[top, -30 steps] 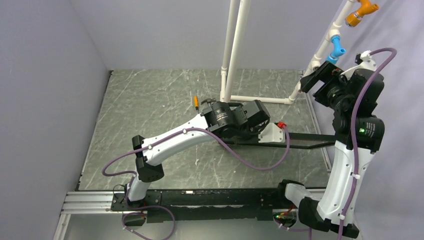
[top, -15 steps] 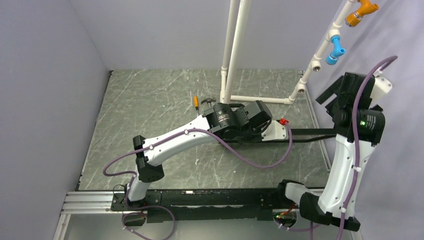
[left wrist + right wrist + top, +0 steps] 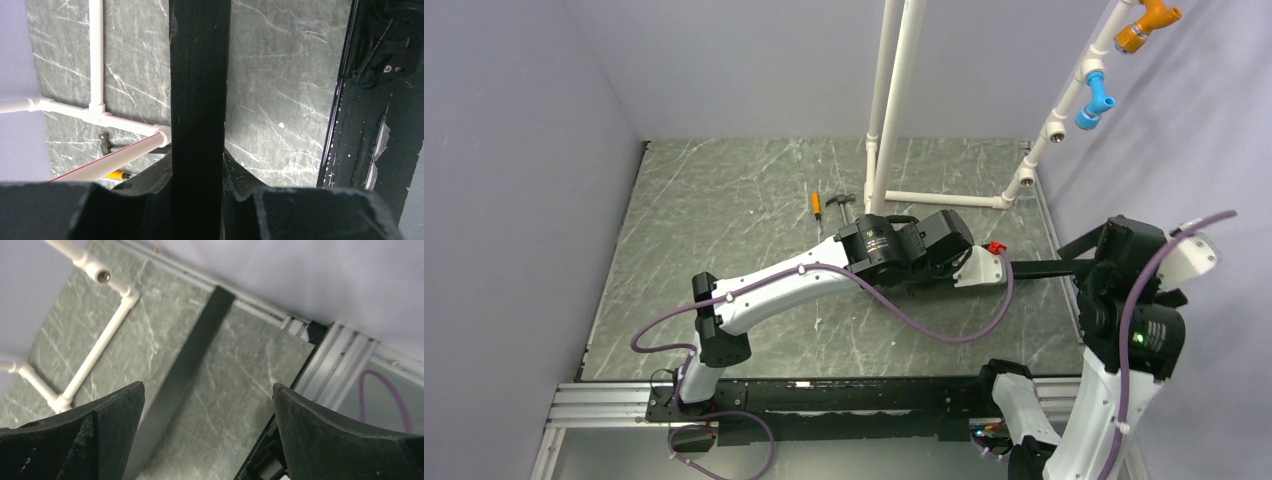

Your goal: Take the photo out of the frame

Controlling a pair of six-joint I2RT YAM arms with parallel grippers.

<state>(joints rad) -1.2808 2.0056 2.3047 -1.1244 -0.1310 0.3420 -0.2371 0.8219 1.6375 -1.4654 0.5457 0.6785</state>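
Over the right half of the table [image 3: 724, 200], about midway between its far and near edges, the frame [image 3: 1039, 268] shows only as a thin black strip, seen edge-on and running toward the right edge. Whether it rests on the surface or hangs above it cannot be told. The photo cannot be made out in any view; only the frame's narrow black edge is visible.

The left gripper [image 3: 936, 272] is clamped on the frame near its left end. In the left wrist view the black bar [image 3: 200, 75] runs straight up between the dark fingers [image 3: 150, 182], which press against both of its sides. The right gripper [image 3: 1079, 252] sits at the right edge of the table, close to the frame's other end. In the right wrist view its fingers [image 3: 100, 425] stand wide apart with nothing between them, and the frame [image 3: 190, 360] lies beyond them, untouched.

The table is dark grey-green stone with white veins. A white pipe stand [image 3: 889, 100] rises from its far side, with blue and orange fittings [image 3: 1096, 100] on the right-hand branch. A small hammer [image 3: 842, 200] and an orange-handled screwdriver [image 3: 816, 205] lie just beside the stand's base. An aluminium rail [image 3: 594, 405] runs along the near edge under the arm bases. Plain pale lilac walls [image 3: 724, 60] close in the far, left and right sides.
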